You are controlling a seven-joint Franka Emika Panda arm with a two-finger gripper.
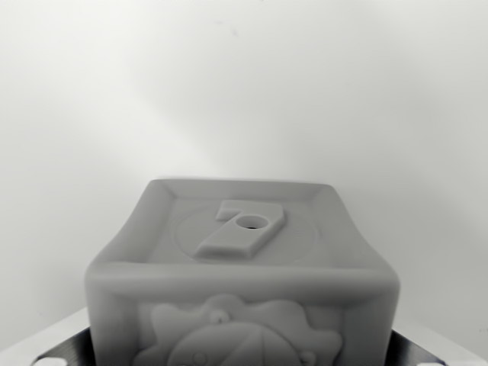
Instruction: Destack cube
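Cube (242, 263): uniform pale grey, no other colour. Upper face carries a raised numeral 7 set in a shallow circle within a framed border; front face carries a raised scalloped motif. Background: plain whitish grey.

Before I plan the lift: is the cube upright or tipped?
Upright: the cube shows a level top face with a raised 7. Gripper fingers are visible either side of it.

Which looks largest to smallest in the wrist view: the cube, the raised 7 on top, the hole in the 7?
1. cube, though nearness to the camera inflates it
2. raised 7
3. hole
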